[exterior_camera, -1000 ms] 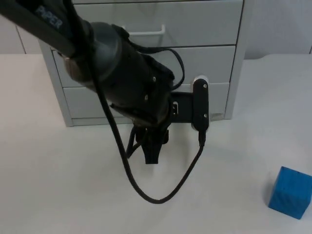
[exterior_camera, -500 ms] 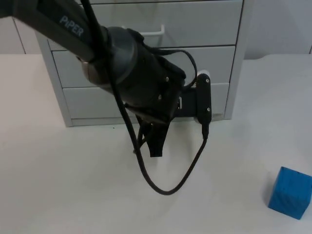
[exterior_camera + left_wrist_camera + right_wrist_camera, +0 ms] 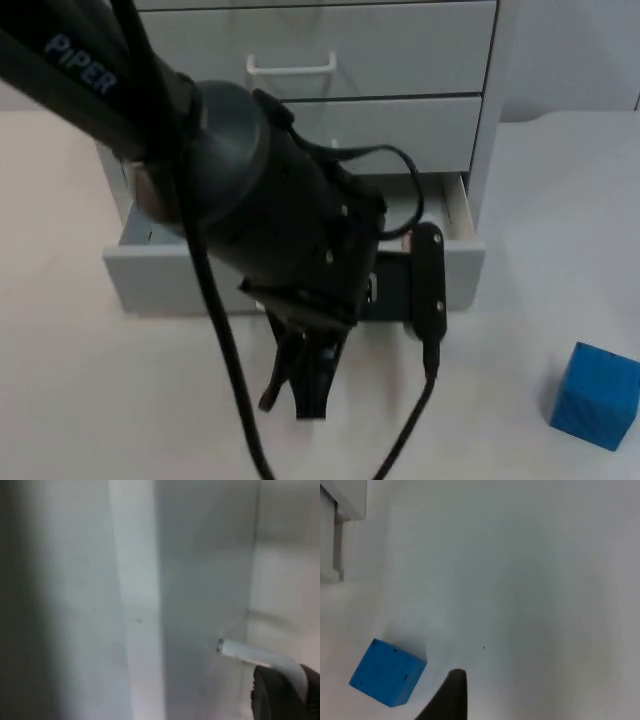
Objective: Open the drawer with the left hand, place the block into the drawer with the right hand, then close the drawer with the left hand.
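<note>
Your left gripper point(image 3: 310, 385) sits low before the bottom drawer point(image 3: 455, 262), hooked on its handle point(image 3: 260, 657) to draw it out; whether clamped, you cannot tell; the drawer stands partly open; the blue block point(image 3: 596, 395) lies well apart, near your waiting right gripper point(image 3: 451, 700).

A drawer cabinet point(image 3: 400, 60) stands at the far edge of the tabletop point(image 3: 120, 400), toward its left half. Its bottom drawer point(image 3: 165, 280) juts out over the tabletop, forward of the two closed drawers above it. The left gripper point(image 3: 310, 385) sits just before that drawer's front, at its handle point(image 3: 250, 655). The block point(image 3: 595, 395) lies on the tabletop near the right edge, well apart from the cabinet, with the right gripper held open well above the tabletop.
</note>
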Action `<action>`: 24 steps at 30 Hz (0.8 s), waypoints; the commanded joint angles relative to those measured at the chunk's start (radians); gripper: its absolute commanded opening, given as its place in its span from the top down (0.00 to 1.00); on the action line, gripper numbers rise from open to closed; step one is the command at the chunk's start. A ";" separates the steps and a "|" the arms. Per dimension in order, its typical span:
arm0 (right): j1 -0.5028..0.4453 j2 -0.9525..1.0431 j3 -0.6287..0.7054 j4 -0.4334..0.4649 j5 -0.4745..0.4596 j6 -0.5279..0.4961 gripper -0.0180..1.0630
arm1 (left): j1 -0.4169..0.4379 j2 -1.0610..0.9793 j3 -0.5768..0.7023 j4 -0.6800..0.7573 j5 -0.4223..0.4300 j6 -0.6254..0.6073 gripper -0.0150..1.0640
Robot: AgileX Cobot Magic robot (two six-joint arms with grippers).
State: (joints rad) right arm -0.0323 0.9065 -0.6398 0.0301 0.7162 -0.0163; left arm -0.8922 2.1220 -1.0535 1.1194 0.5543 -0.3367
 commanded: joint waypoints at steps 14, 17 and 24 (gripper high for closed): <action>-0.003 -0.004 -0.005 0.000 -0.006 0.002 0.01 | -0.094 0.013 0.103 -0.386 -0.003 0.074 0.99; -0.003 -0.004 -0.005 0.000 -0.006 0.002 0.01 | -0.094 0.013 0.103 -0.382 -0.012 0.074 0.99; -0.003 -0.004 -0.005 0.000 -0.006 0.002 0.01 | -0.094 0.013 0.103 -0.375 -0.018 0.080 0.90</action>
State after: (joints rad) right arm -0.0323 0.9065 -0.6398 0.0301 0.7162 -0.0108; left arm -0.9649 2.1042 -0.9989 0.9391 0.5649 -0.2514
